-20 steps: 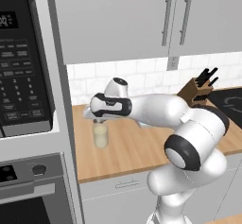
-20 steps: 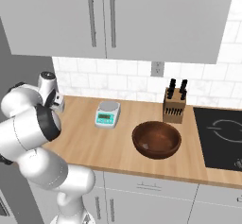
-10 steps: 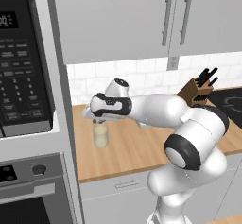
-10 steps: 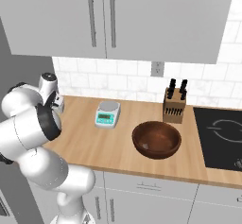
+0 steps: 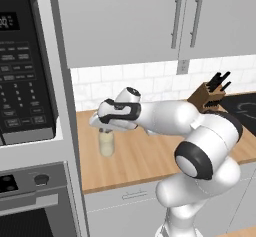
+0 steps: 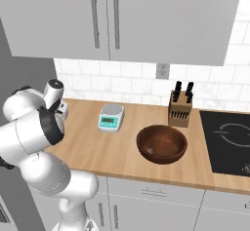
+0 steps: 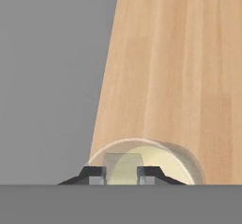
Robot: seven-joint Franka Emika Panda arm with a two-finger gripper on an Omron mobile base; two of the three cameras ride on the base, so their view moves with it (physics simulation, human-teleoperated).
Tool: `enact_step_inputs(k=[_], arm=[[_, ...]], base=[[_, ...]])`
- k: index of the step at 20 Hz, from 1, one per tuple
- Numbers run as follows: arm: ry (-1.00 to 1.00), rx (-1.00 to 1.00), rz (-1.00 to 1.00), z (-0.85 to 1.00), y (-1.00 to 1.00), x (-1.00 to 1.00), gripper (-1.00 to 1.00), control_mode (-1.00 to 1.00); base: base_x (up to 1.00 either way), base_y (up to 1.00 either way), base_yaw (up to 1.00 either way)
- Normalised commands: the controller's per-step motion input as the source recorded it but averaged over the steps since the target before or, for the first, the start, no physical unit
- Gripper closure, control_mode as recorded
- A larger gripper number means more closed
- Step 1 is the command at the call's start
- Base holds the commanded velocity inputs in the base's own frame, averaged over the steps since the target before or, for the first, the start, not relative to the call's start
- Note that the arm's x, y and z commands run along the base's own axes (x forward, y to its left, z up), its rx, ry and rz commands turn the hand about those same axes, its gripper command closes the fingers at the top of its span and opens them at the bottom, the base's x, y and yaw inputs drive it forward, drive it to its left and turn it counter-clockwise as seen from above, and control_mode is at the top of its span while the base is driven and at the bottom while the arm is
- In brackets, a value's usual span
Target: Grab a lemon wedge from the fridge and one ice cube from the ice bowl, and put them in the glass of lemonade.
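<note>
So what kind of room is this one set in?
A rendered home kitchen: a wooden counter under grey wall cabinets, a knife block beside a black cooktop, and a microwave over an oven.

Grey cabinets (image 6: 146,15), white tiled wall (image 6: 132,85)

Wooden countertop (image 6: 117,152) is carrying five items. Dark wooden bowl (image 6: 161,144) is sitting mid-counter as landmark. Knife block (image 6: 179,109) is standing behind it, toward the tiled wall. Small scale (image 6: 111,117) is resting to the bowl's left. Glass of lemonade (image 5: 106,143) is standing far left of it, near the counter's end. Black cooktop (image 6: 229,142) is lying to its right.
</note>
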Motion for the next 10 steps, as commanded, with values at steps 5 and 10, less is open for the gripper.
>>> enact_step_inputs(k=[5,10], arm=[[0.00,0.00,0.00,-0.05,0.00,-0.01,1.00,-1.00],[0.00,0.00,0.00,0.09,0.00,-0.04,-1.00,-1.00]], base=[[0.00,0.00,0.00],[0.00,0.00,0.00]])
